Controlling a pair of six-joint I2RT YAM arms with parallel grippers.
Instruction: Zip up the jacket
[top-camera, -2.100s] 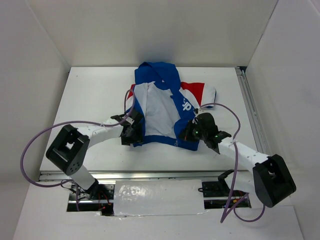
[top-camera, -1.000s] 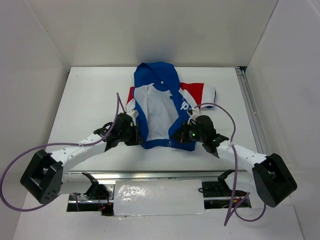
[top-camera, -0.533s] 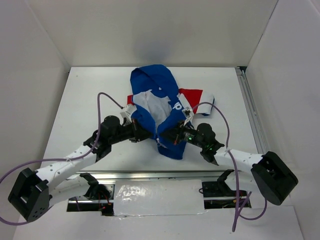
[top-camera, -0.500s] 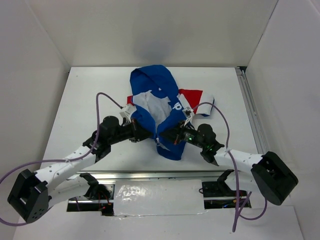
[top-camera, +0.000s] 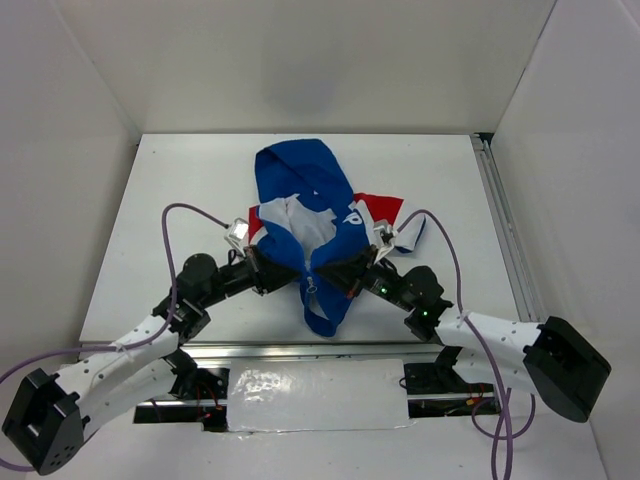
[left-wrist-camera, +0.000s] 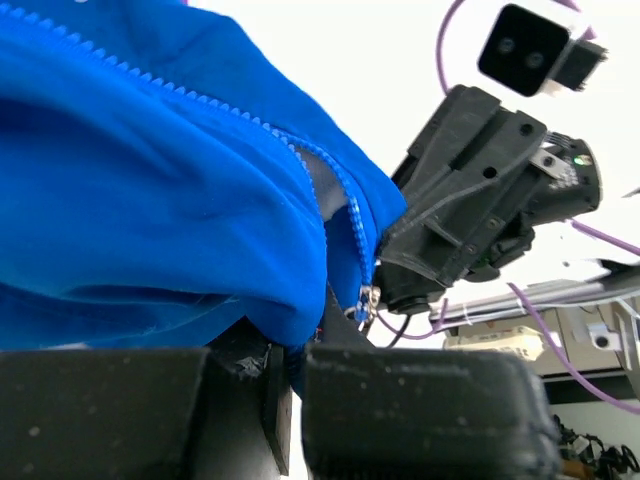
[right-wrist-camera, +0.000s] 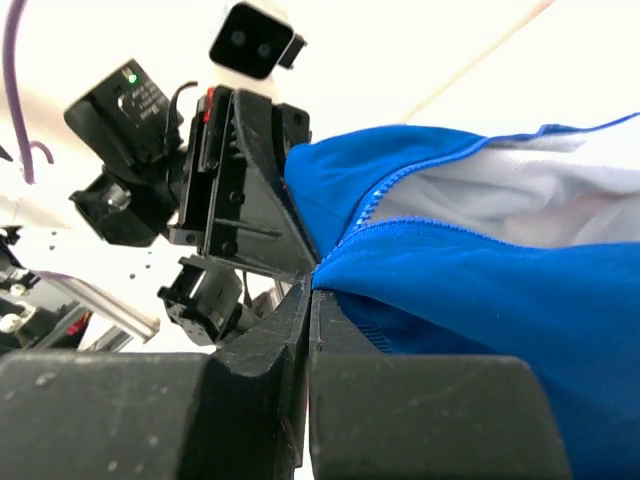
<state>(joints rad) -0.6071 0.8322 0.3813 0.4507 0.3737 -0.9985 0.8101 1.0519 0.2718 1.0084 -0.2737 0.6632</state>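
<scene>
One jacket lies on the desk, near the middle and closer to the near edge. Its one hood points toward the far wall. Two red-and-white panels show, one on each side of the blue body, and a single white letter sits on the chest. A patch of pale lining shows below the hood where the front gapes. Lower down, the two front edges are drawn together into a blue point hanging toward the near edge.

Two arms reach in, one from each side. The left gripper is clamped on the jacket's left front edge; the left wrist view shows blue fabric pinched between its closed fingers. The right gripper is clamped on the right front edge, its fingers pressed together on the cloth. The two grippers face each other, close together but apart.

One zipper runs up the front, and its one metal slider hangs at the low end of the teeth, between the grippers.

Two purple cables loop above the desk, a left cable and a right cable.
</scene>
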